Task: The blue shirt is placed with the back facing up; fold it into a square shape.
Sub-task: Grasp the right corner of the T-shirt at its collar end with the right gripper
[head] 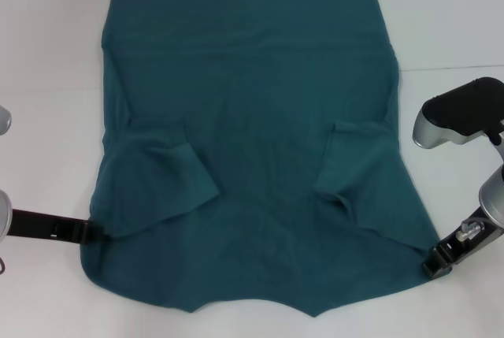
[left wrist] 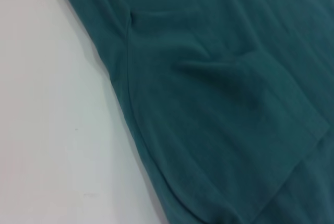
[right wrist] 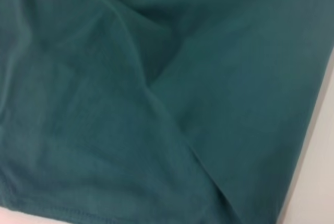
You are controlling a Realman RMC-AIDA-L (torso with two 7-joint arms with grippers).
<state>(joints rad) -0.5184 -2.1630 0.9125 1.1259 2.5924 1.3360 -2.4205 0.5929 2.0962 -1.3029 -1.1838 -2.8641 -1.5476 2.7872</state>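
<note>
I am looking down at the blue shirt (head: 252, 149) lying spread on the white table (head: 47, 62), both sleeves already turned inward over the body. I judge the sleeve step done and a lengthwise fold coming up.

The left gripper (head: 93, 232) is sitting low at the shirt's near-left edge, the right gripper (head: 438, 264) at the near-right corner. Each is touching or just beside the cloth. I cannot tell how far either pincer is parted, or whether it is pinching fabric; the fingertips are hard to make out against the hem.

Next move, as I am reading it: once both edges are firmly pinched, an even lift and carry toward the far hem so the fold lands square.

The left wrist view is showing the folded sleeve's seam and the shirt's edge close up. The right wrist view is showing only creased cloth and stitched hem, no fingers. Only the head view is giving me the overall layout.
</note>
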